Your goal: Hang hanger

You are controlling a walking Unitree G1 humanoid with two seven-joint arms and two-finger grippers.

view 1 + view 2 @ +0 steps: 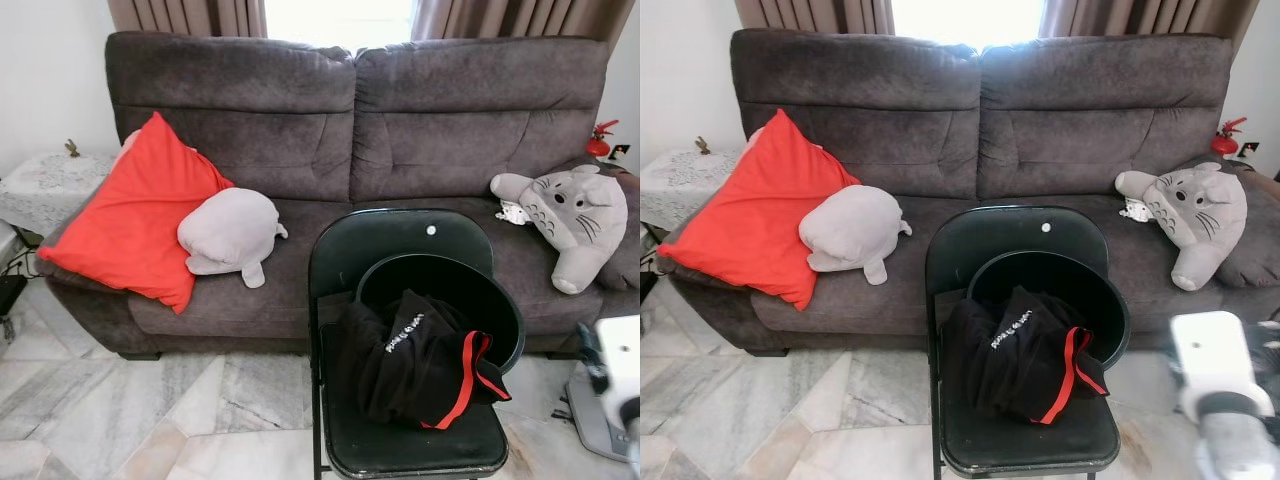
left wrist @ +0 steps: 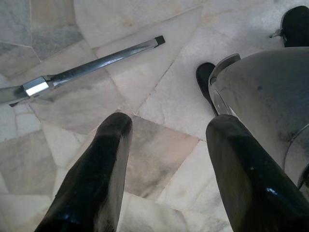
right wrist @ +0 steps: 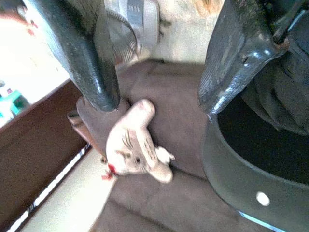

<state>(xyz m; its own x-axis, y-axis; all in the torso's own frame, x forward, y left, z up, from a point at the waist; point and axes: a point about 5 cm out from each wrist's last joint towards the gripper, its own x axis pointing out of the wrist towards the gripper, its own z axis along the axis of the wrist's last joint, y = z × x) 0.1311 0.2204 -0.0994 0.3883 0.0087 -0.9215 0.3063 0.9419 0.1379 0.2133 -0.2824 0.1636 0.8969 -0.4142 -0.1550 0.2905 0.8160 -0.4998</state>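
a black folding chair (image 1: 400, 440) stands on the marble floor (image 1: 120, 420) just in front of a dark grey sofa (image 1: 350, 110). on its seat sits a round black basket (image 1: 500, 310), tipped toward the near side, and a black garment with red trim (image 1: 415, 365) spills out of it onto the seat. i can't make out a hanger among the folds of cloth.

on the sofa, a red cushion (image 1: 130, 215) leans at the far left with a grey plush (image 1: 230, 232) resting against it. a grey cat-like plush (image 1: 570, 215) lies at the right end.

the right gripper (image 3: 154, 92) hovers close to the basket's rim, its two black fingers (image 3: 82, 53) spread wide with nothing between them; past them the cat-like plush lies on the sofa. the left gripper (image 2: 169, 140) hangs low over the floor, fingers also wide apart and empty, with a metal bar (image 2: 87, 67) lying on the tiles beyond.
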